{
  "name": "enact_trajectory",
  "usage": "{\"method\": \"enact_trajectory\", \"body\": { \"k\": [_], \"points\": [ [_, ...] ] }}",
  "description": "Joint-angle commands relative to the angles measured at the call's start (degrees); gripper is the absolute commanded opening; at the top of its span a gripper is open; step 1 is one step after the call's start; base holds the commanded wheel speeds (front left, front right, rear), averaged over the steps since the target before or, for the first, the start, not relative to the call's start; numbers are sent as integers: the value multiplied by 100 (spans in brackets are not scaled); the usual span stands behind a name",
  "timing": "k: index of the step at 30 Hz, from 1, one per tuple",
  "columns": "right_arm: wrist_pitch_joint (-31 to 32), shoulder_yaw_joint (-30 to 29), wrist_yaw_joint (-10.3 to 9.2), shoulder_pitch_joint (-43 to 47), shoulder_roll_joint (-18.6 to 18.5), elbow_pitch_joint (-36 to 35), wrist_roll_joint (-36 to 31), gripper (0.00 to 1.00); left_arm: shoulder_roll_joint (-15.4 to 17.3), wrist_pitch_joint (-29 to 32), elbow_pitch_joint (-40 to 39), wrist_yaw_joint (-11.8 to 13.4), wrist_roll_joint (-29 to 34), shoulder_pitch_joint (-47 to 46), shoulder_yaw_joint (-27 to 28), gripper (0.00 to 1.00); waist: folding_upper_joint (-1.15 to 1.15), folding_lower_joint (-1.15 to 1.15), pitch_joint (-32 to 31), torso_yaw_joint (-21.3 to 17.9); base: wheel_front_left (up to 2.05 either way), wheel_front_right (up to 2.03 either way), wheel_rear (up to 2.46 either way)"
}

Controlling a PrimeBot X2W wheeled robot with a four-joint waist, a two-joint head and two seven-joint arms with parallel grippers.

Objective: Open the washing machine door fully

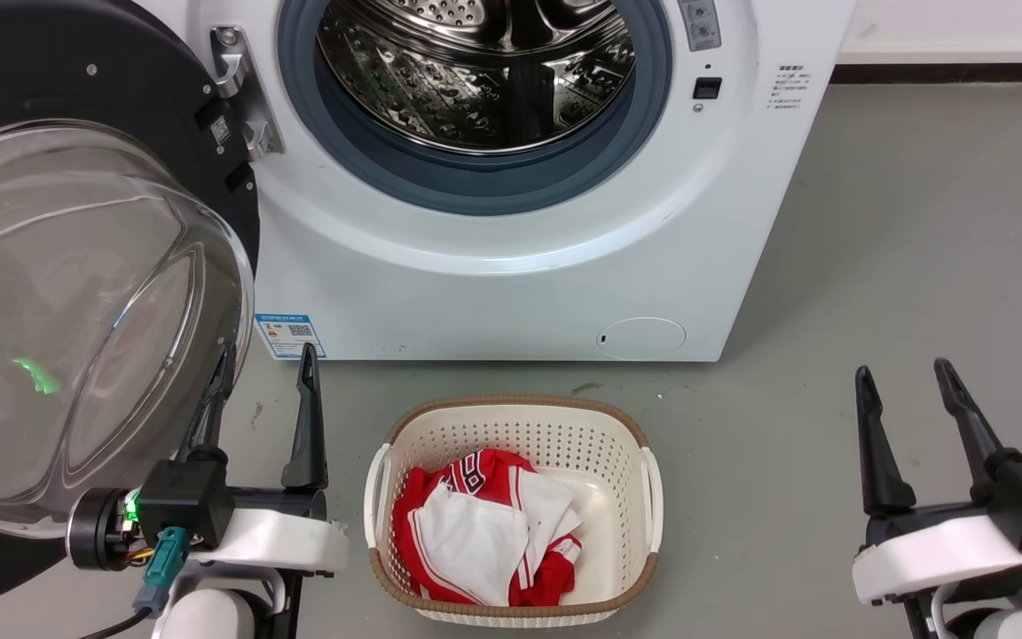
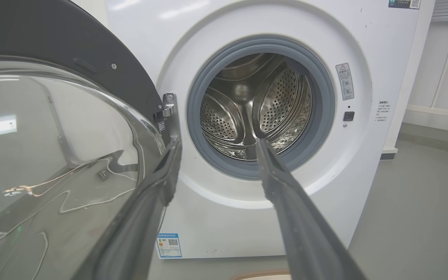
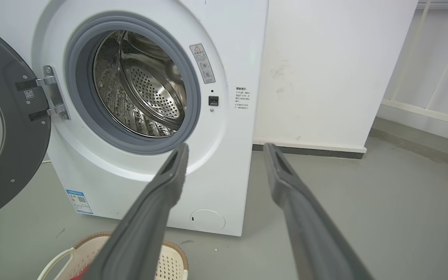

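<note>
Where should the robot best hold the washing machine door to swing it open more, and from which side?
Probably its black rim, away from the hinge, the left gripper coming from the front. The rim is thin; the bulging glass bowl looks too wide and smooth for fingers.

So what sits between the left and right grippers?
In the head view, a cream perforated laundry basket holding red-and-white clothing stands on the floor between the left gripper and the right gripper.
</note>
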Motion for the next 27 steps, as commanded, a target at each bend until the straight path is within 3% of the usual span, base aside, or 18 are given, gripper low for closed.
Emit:
{"method": "enact_trajectory", "body": {
  "k": [1, 27],
  "points": [
    [22, -20, -4, 102, 9, 33, 53, 100, -10, -13, 19, 7, 34, -34, 2, 100, 0, 0, -10, -25, 0, 0, 0],
    [-84, 92, -4, 62, 9, 244, 194, 100, -23, -13, 145, 29, 4, 36, 60, 100, 0, 0, -9, -22, 0, 0, 0]
  ]
}}
